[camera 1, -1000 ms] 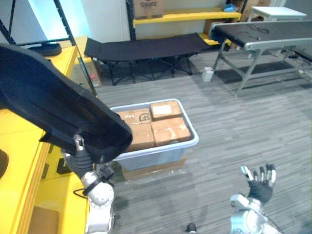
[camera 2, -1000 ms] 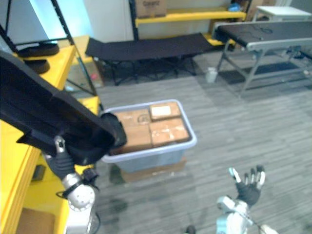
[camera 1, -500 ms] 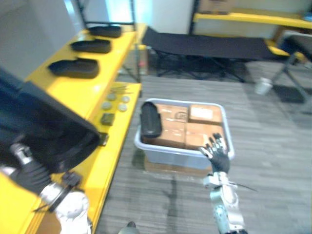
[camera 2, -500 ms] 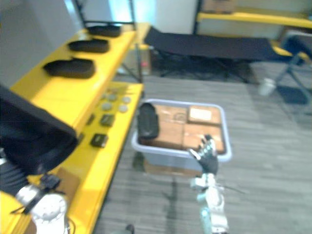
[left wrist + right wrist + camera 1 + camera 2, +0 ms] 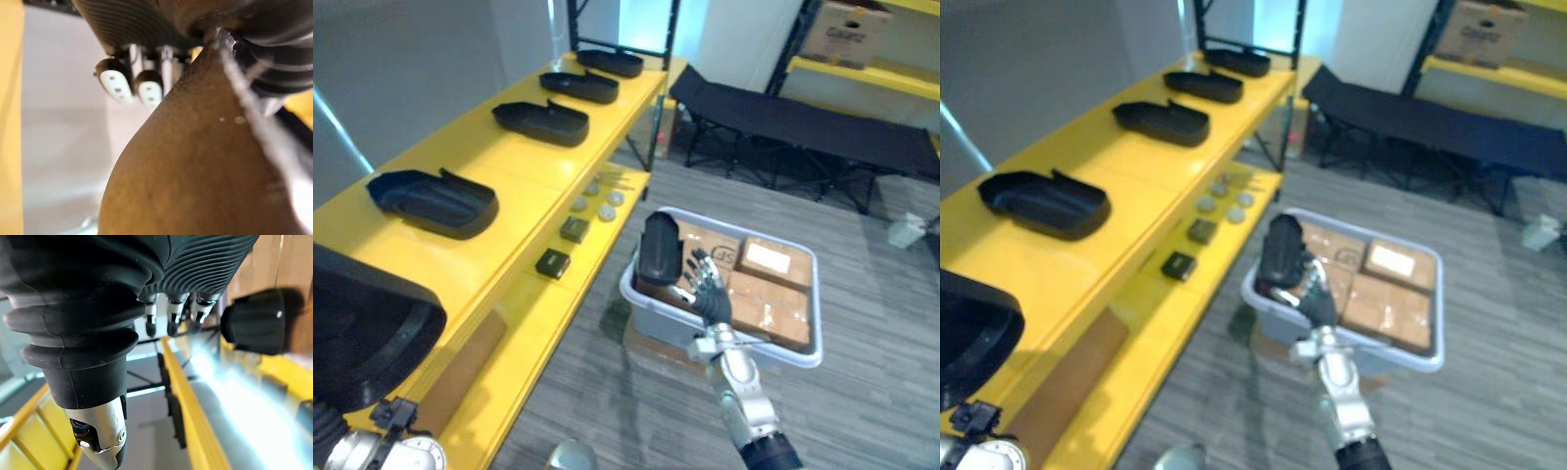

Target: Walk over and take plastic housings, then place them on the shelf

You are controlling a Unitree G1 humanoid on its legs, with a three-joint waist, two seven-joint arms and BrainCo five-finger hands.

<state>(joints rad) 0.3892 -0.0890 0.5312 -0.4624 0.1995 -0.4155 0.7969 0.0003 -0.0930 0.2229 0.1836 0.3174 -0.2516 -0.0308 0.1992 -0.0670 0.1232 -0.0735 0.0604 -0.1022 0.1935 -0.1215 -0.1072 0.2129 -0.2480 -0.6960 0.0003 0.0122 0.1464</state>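
A grey plank floor (image 5: 862, 245) lies before us, and a long yellow shelf (image 5: 509, 166) runs along our left. On its top the shelf housings (image 5: 543, 120), black plastic shells, lie in a row, well apart from one another. A lower yellow ledge (image 5: 524, 304) carries two small dark blocks (image 5: 553, 262) and a few round discs (image 5: 597, 201).

Beside the ledge stands a pale grey bin (image 5: 793, 357) packed with cardboard boxes (image 5: 769, 294). A smaller black housing (image 5: 658, 247) lies on the boxes at the bin's shelf-side end.

Our right hand (image 5: 705, 289) is raised in front of the bin, fingers spread and straight, holding nothing. In its wrist view the housing's dark end shows past the fingertips, apart from them.

A large black housing (image 5: 367, 333) sits at our lower left, above the left wrist. Our left hand (image 5: 149, 90) shows a few fingertips beside a blurred brown surface. Its fingers grip the large black housing.
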